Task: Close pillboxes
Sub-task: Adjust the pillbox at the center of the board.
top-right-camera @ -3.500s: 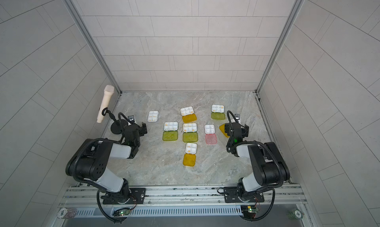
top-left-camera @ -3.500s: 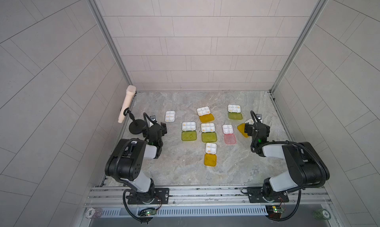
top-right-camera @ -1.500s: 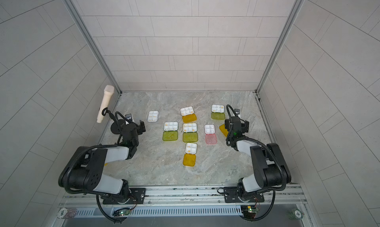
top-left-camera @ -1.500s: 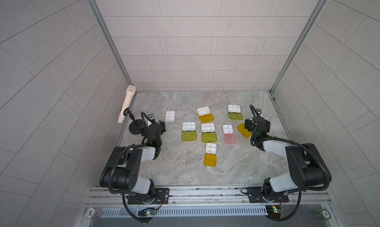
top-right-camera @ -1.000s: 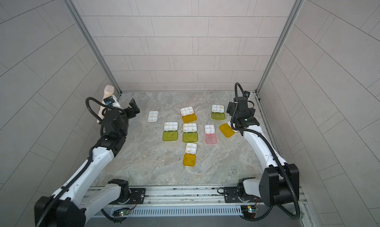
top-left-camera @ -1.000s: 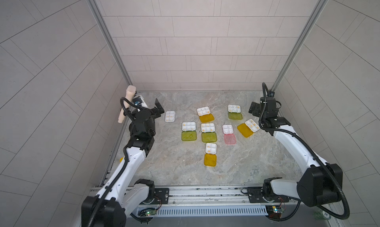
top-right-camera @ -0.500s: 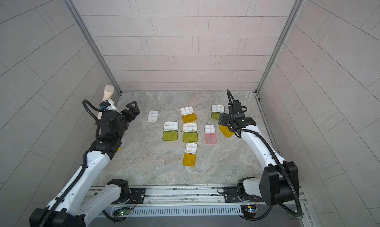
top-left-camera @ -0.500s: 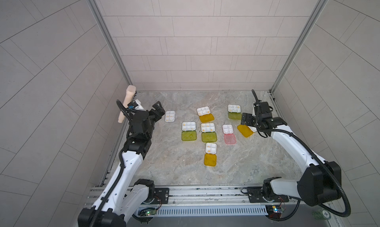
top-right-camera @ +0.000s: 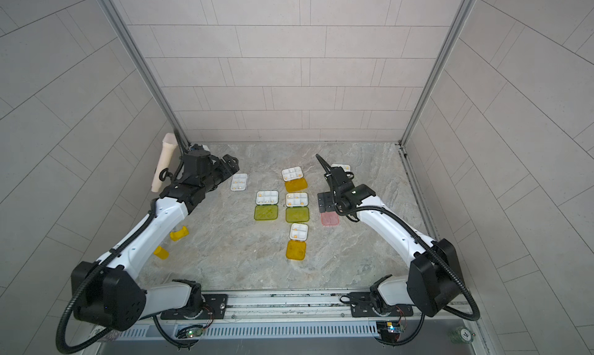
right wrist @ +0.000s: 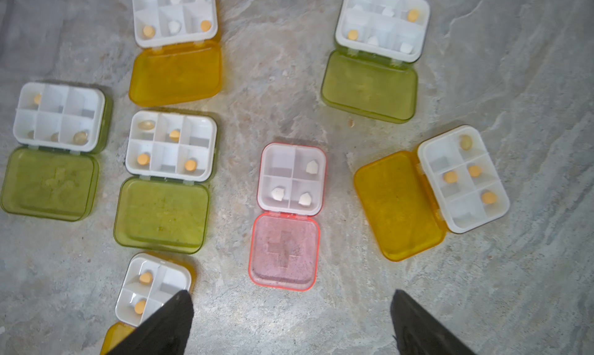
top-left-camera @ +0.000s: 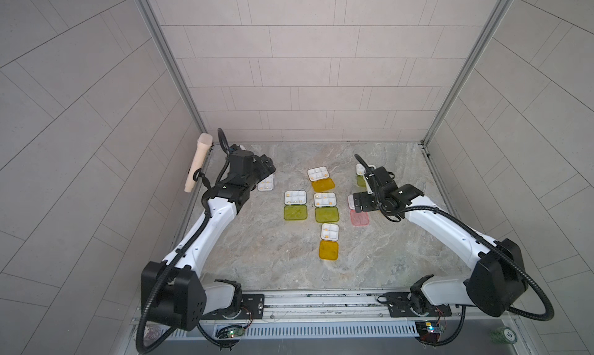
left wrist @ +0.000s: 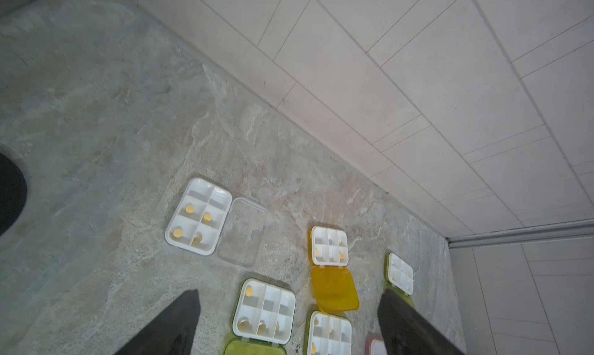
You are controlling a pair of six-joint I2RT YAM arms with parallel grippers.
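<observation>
Several pillboxes lie open on the marble table, white trays with lids folded flat. In the right wrist view I see the pink one (right wrist: 289, 215), three green ones (right wrist: 369, 54) (right wrist: 167, 180) (right wrist: 54, 151) and orange ones (right wrist: 430, 189) (right wrist: 176, 45). A clear-lidded one (left wrist: 199, 217) shows in the left wrist view. My left gripper (top-left-camera: 266, 167) (left wrist: 289, 297) hangs open beside the clear-lidded pillbox (top-left-camera: 266, 185). My right gripper (top-left-camera: 360, 202) (right wrist: 291, 297) hangs open over the pink pillbox's lid (top-left-camera: 359, 217), hiding its tray in both top views. Neither holds anything.
A beige handle (top-left-camera: 198, 165) on a stand with a black round base (left wrist: 9, 192) leans at the left wall. Two small yellow pieces (top-right-camera: 179, 234) (top-right-camera: 160, 252) lie under the left arm. The pills I see rest in the trays. Tiled walls close in three sides.
Both arms have unfolded from low near the table's front and reached out over it. The right gripper then swung down and inward to above the pink pillbox; the left lowered beside the clear-lidded one.
</observation>
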